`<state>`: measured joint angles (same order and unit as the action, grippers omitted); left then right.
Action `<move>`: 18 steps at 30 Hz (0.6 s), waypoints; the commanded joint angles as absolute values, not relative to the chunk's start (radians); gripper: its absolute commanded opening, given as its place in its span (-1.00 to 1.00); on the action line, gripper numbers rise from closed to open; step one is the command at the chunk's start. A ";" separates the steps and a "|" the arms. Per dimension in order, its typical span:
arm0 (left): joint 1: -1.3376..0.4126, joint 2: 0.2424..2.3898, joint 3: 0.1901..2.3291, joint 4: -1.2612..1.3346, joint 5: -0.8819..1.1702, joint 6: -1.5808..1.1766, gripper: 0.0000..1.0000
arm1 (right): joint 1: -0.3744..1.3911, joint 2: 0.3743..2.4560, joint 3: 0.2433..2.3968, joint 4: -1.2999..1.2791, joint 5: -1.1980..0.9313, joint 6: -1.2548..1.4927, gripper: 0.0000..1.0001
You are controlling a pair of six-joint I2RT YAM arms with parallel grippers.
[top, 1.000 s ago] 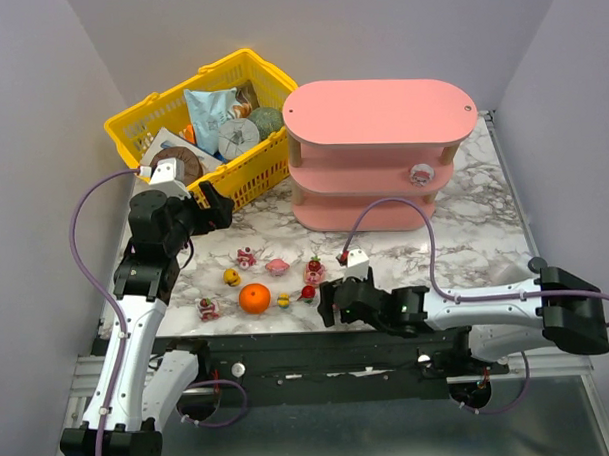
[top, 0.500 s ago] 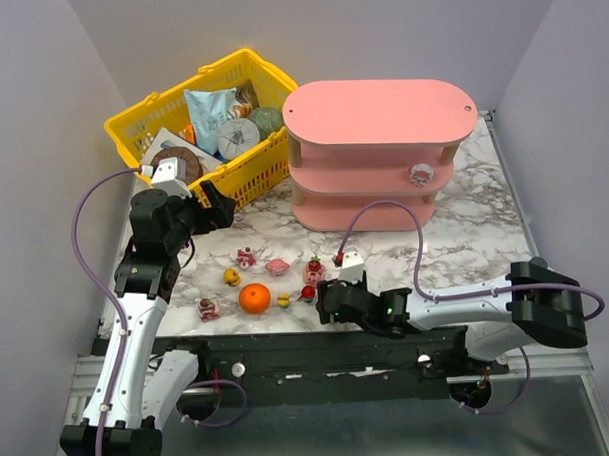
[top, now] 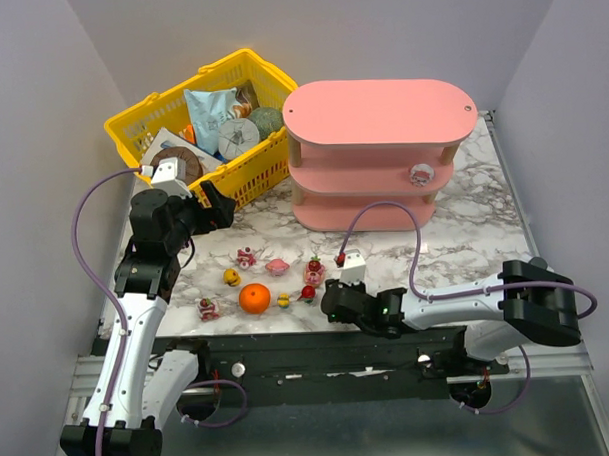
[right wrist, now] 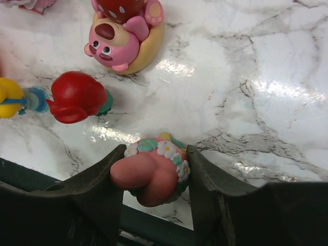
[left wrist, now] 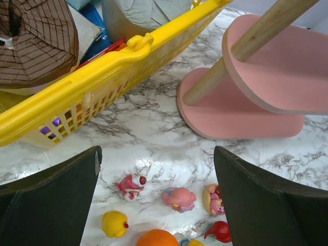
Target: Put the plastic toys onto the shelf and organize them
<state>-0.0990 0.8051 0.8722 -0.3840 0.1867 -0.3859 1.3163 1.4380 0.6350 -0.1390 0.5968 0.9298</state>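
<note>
Several tiny plastic toys lie on the marble near the front edge, among them a pink-and-white one, a pink one and a yellow one. My right gripper is low at the table's front edge, shut on a pink toy with a flower band; both fingers press its sides. A red toy and a pink bear toy lie just beyond it. The pink shelf stands at the back right, with one toy on its middle board. My left gripper hovers open and empty above the toys.
A yellow mesh basket full of packaged goods stands at the back left, close beside the shelf. An orange ball sits among the toys. The table's front edge runs right under my right gripper.
My right gripper has closed from wide open onto the flower-banded pink toy, and its arm has shifted slightly. The left arm has not moved.
</note>
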 commanded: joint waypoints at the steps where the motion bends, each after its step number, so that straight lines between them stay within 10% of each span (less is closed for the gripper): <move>1: -0.094 0.798 0.865 -0.380 0.179 -0.373 0.98 | 1.313 1.431 0.646 -0.170 0.702 0.864 -0.26; 18: -0.094 0.801 0.867 -0.379 0.192 -0.374 0.98 | 1.103 1.390 0.534 0.144 0.437 0.368 -0.10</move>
